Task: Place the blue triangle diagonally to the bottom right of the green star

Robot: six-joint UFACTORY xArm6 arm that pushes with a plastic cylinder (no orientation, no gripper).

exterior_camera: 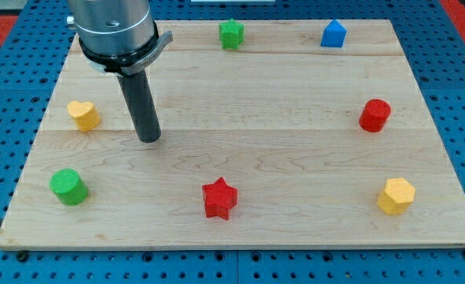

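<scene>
My tip (148, 139) rests on the counter (256, 102) in the view's left part, just to the right of the yellow heart (83, 115) and above the green cylinder (68, 187). There is no hand on this arm, only the rod, so nothing can be spread, pressed together or pinching.

The blue triangle (334, 35) stands near the view's top right, close to the top edge. The green star (231, 34) is at the top middle, on almost the same row, with clear space between the two.

What could go wrong, as I judge it:
- The blue triangle sits so near the top edge that my tip has little room to come behind it; a push from the wrong side may send it off the counter
- The triangle has slanted faces, so a push that is not through its middle may turn it and let it slip past my tip
- On the way from the left, the rod may touch the green star and shift it, and then the goal place also shifts
- If the push goes too far down and right, the triangle may come against the red cylinder

Count: seven blocks in all. Two green (star, cylinder), two yellow (heart and the yellow hexagon (395, 196)), two red (cylinder and the red star (219, 198)), one blue
</scene>
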